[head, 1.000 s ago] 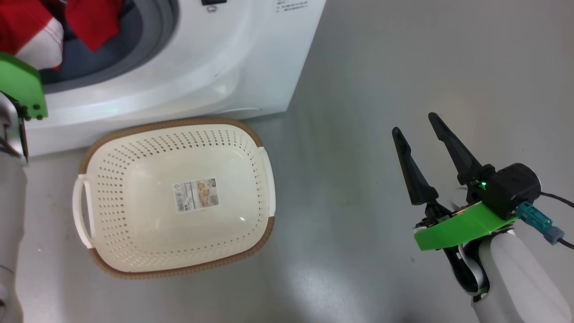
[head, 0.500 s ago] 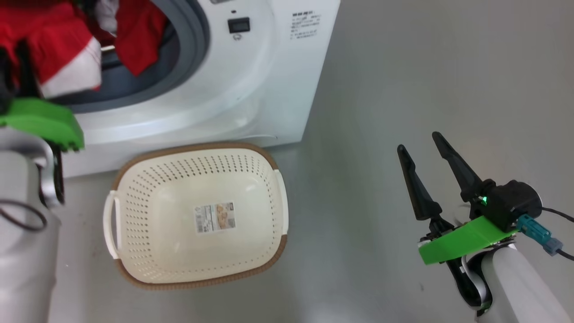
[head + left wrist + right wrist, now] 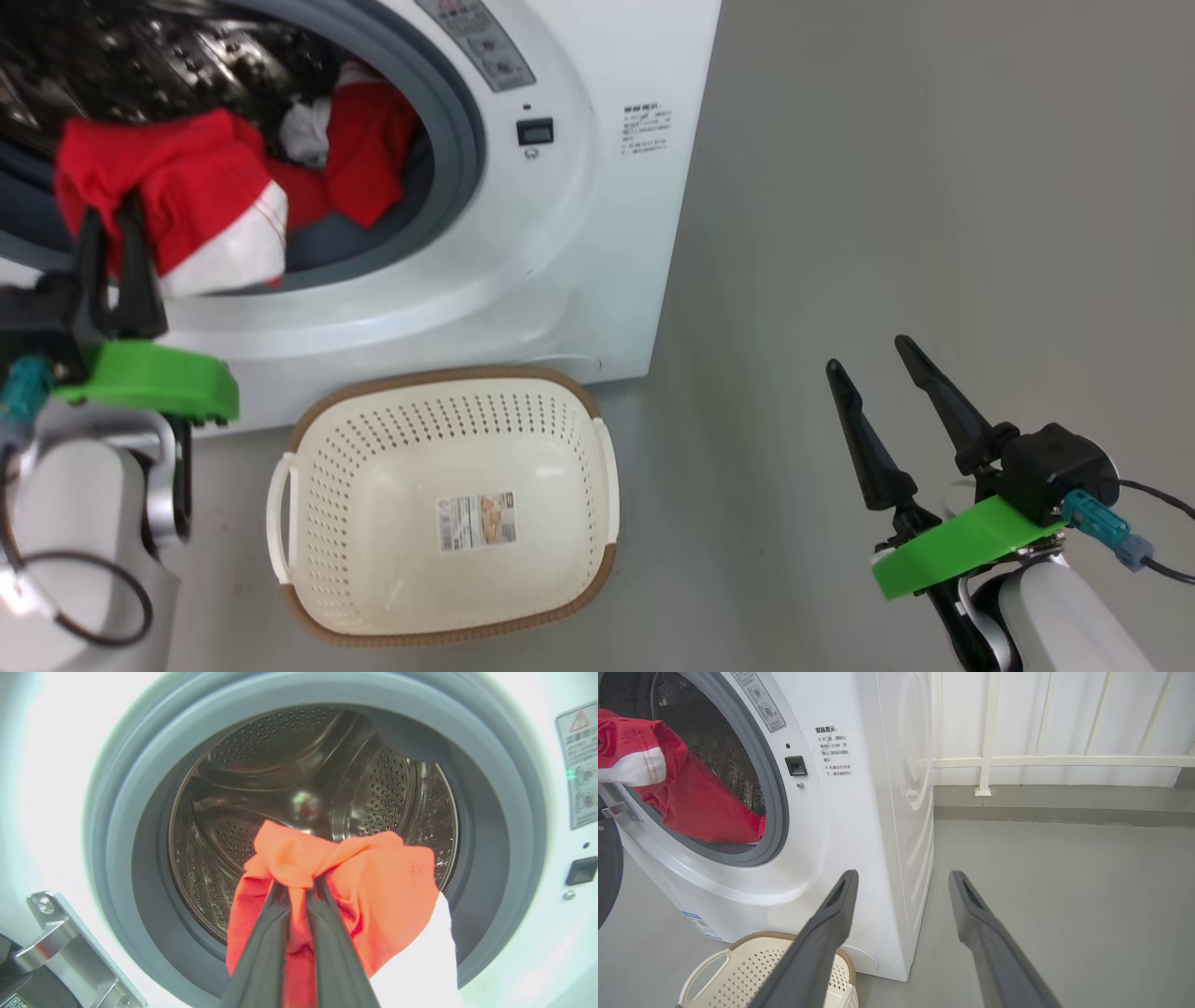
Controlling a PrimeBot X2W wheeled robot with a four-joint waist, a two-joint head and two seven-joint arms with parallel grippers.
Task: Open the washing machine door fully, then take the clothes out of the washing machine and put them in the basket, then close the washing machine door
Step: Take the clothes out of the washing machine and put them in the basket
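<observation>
At the left, a red garment [image 3: 177, 201] with a white panel is pinched between the nearly closed fingers of the left gripper [image 3: 112, 219] at the mouth of the washing machine [image 3: 579, 243]. More red clothes [image 3: 369, 154] are seen in the drum [image 3: 140, 56] behind. The basket [image 3: 448, 375] (a sticker [image 3: 478, 520] on its bottom) is set on the floor [image 3: 887, 187] just in front of the machine. At the right, the right gripper [image 3: 866, 355] is held above the floor, fingers spread wide, nothing gripped.

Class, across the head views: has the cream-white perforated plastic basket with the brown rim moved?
No. The basket still sits close before the white front-loading washing machine's lower front corner; the picture shifted, so the camera moved.
</observation>
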